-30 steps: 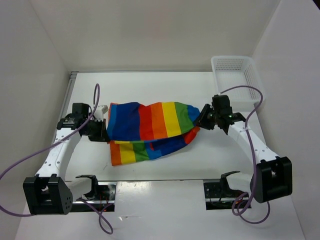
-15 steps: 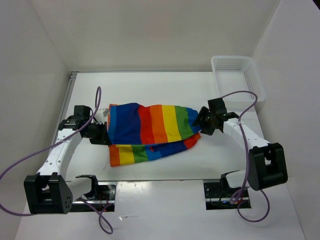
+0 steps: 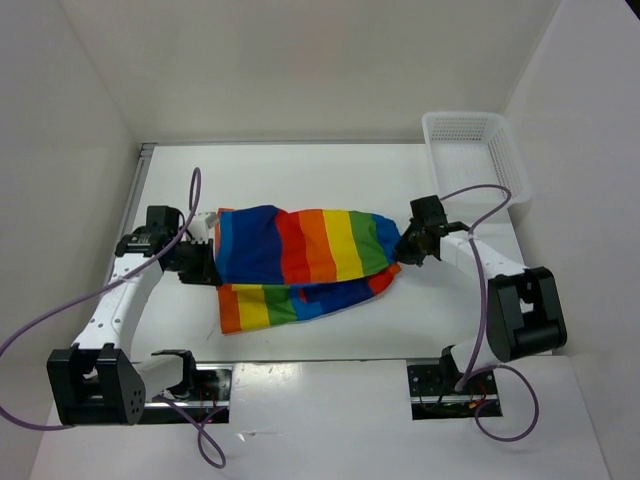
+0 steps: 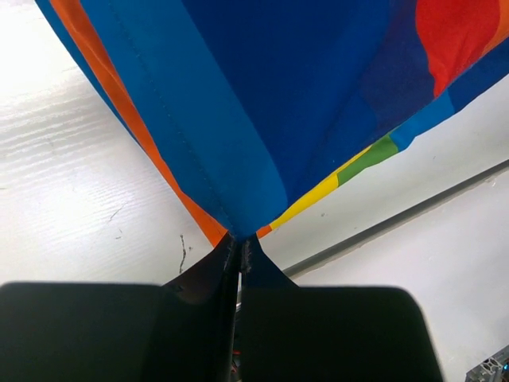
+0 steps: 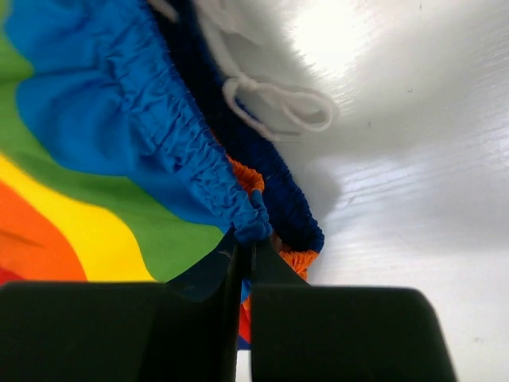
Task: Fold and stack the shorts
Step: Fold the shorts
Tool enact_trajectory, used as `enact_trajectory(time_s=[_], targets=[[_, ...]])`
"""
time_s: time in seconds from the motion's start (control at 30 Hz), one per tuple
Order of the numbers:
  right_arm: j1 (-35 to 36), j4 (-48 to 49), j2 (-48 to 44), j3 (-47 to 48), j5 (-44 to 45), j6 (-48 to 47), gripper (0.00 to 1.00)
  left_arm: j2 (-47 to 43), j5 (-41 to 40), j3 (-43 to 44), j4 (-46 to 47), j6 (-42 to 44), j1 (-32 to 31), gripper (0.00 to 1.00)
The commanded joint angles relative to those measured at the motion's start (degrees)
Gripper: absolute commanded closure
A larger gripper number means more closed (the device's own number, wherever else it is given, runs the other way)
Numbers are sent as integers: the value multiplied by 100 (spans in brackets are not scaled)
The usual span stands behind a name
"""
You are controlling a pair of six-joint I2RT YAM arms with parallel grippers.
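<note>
The rainbow-striped shorts [image 3: 300, 255] lie across the middle of the table, one layer held stretched over another. My left gripper [image 3: 208, 262] is shut on their left end, pinching blue fabric [image 4: 238, 135] at its fingertips. My right gripper [image 3: 402, 252] is shut on the blue elastic waistband [image 5: 215, 171] at the right end. The white drawstring [image 5: 278, 107] lies loose on the table beyond the waistband. The lower layer sticks out toward the near edge [image 3: 250, 305].
A white plastic mesh basket [image 3: 470, 150] stands at the far right corner. White walls close in the table on the left, back and right. A metal rail [image 3: 330, 375] runs along the near edge by the arm bases.
My right arm has drawn in and lowered, and the top layer of the shorts has dropped closer to the table. My left gripper has barely moved.
</note>
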Motion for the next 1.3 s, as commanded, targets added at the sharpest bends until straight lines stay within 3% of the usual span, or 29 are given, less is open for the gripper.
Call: enact_trajectory(time_s=[0.0, 0.13, 0.17, 0.23, 0.37, 0.63, 0.67, 0.7, 0.73, 0.83, 0.87, 0.93, 0.97, 1.0, 1.03, 1.07, 1.27], targets=[[45, -318, -706, 377, 312, -194, 100, -4, -67, 438, -124, 25, 18, 100], [45, -900, -1085, 448, 199, -510, 100, 101, -120, 623, -194, 25, 18, 100], [45, -901, -1147, 370, 128, -633, 92, 102, -120, 623, -194, 25, 18, 100], [45, -901, -1147, 290, 23, -634, 64, 163, -67, 623, -125, 25, 18, 100], [45, -419, -884, 106, 22, -493, 56, 216, -15, 623, -71, 25, 18, 100], [45, 13, -286, -9, 267, -362, 58, 163, -15, 518, -71, 25, 18, 100], [45, -48, -286, -9, 364, -362, 55, 163, -15, 518, -71, 25, 18, 100], [45, -49, -286, -9, 426, -362, 43, 111, -15, 518, -71, 25, 18, 100], [45, -49, -338, -9, 487, -362, 37, 110, -15, 518, -71, 25, 18, 100], [45, -49, -269, -62, 611, -362, 36, 58, -15, 465, -71, 25, 18, 100], [45, -49, -268, -62, 611, -301, 36, 58, -15, 465, -19, 25, 18, 100], [45, 13, -207, -62, 663, -248, 55, 58, -15, 465, -18, 25, 18, 100], [45, 13, -207, -62, 664, -178, 65, 58, -15, 465, -18, 25, 18, 100], [45, 74, -207, -62, 794, -177, 88, 58, -15, 465, -18, 25, 18, 100], [45, 22, -285, -62, 796, -125, 95, 58, -15, 465, -18, 25, 18, 100], [45, 22, -355, -1, 865, -124, 100, 58, -15, 465, -71, 25, 18, 100], [45, -759, -1233, 351, 752, -335, 100, 5, -15, 632, -185, 25, 18, 100]])
